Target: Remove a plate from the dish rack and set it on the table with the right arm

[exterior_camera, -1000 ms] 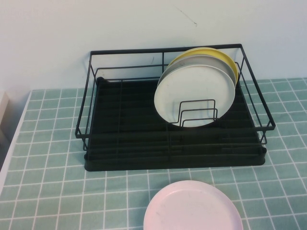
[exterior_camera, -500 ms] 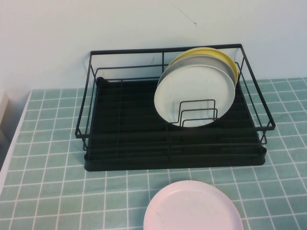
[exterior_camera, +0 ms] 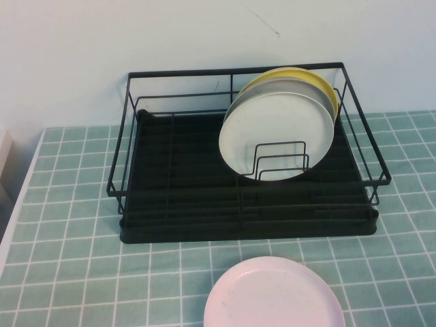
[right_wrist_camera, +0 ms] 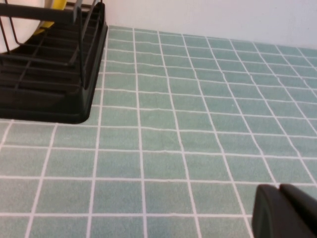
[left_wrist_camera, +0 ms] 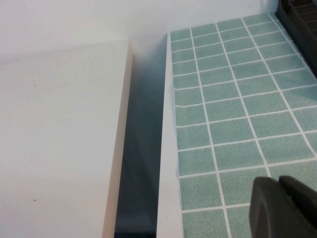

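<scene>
Plate [exterior_camera: 274,294] lies flat on your tiled surface [exterior_camera: 68,272], just before the dish rack [exterior_camera: 245,218]. Your right tool [right_wrist_camera: 285,213] hovers over tiles, fingers together; your left tool [left_wrist_camera: 282,206] likewise looks closed.

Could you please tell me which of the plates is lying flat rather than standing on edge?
The round pale pink plate, flat on the teal tiled table; the others stand in the black wire dish rack.
</scene>
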